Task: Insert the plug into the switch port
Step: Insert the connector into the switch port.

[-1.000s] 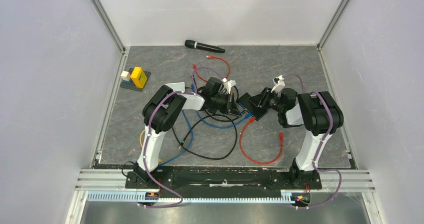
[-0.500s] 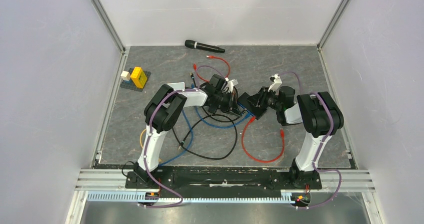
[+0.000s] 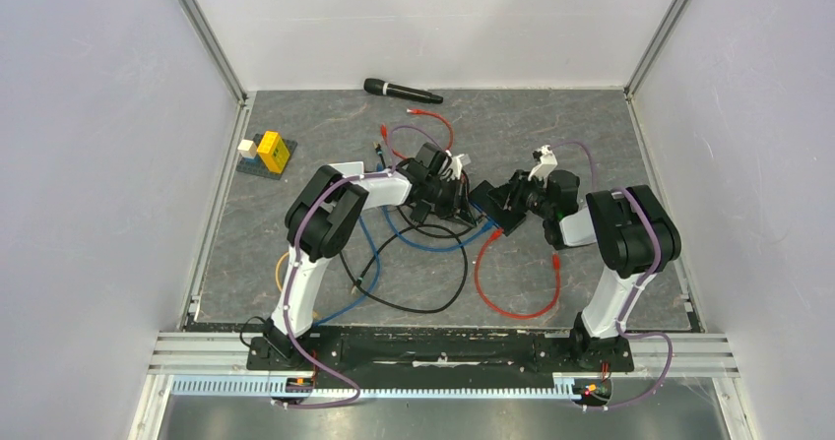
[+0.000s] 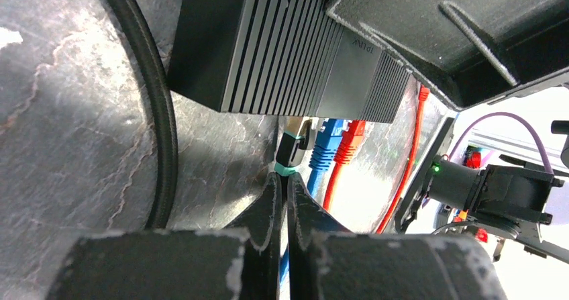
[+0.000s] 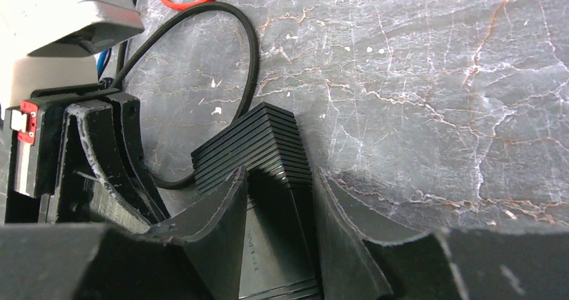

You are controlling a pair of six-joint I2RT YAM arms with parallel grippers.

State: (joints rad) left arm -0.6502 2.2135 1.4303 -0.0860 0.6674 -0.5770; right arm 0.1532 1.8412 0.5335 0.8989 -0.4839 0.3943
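The switch [image 4: 288,52] is a black ribbed box, also seen in the top view [image 3: 489,204]. My right gripper [image 5: 278,176] is shut on the switch [image 5: 258,139], one finger on each flat side. My left gripper [image 4: 282,179] is shut on the plug [image 4: 292,154], pinching it right at its teal band. The plug's tip meets the port edge of the switch beside a blue plug [image 4: 329,140] and a red plug [image 4: 350,137] that sit in ports. How deep the plug sits is hidden. In the top view the left gripper [image 3: 455,196] faces the right gripper [image 3: 507,204] mid-table.
Black [image 3: 423,287], blue [image 3: 433,246] and red [image 3: 512,297] cables loop over the table in front of the grippers. Another red cable [image 3: 435,120] lies behind them. A microphone [image 3: 402,91] lies at the back. A yellow block [image 3: 273,151] stands at the left.
Both grippers and the switch are in nearly the same places as before. The left gripper has closed in on the switch's edge. Both grips are unchanged.
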